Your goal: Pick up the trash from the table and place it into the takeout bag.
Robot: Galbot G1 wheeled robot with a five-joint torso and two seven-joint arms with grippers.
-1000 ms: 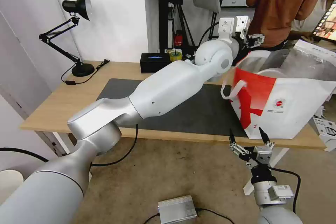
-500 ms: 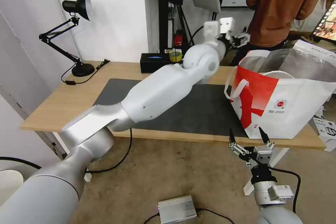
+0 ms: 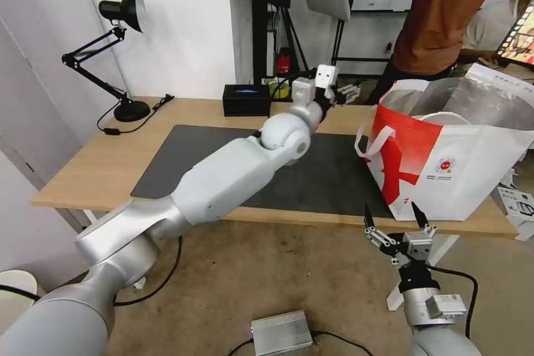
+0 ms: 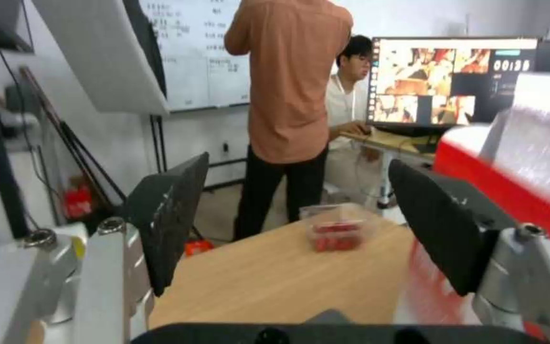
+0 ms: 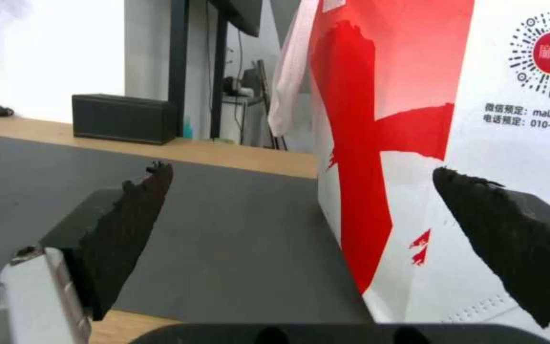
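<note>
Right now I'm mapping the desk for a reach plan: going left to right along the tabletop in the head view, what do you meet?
Black desk lamp → black rectangular box → left end effector, open above the table's far edge → takeout bag.

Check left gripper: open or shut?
Open. In the left wrist view the left gripper has its fingers spread wide, with nothing between them, above the table.

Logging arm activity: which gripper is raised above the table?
The left gripper, open above the far edge of the table beside the takeout bag; the right gripper is held open at the front edge.
</note>
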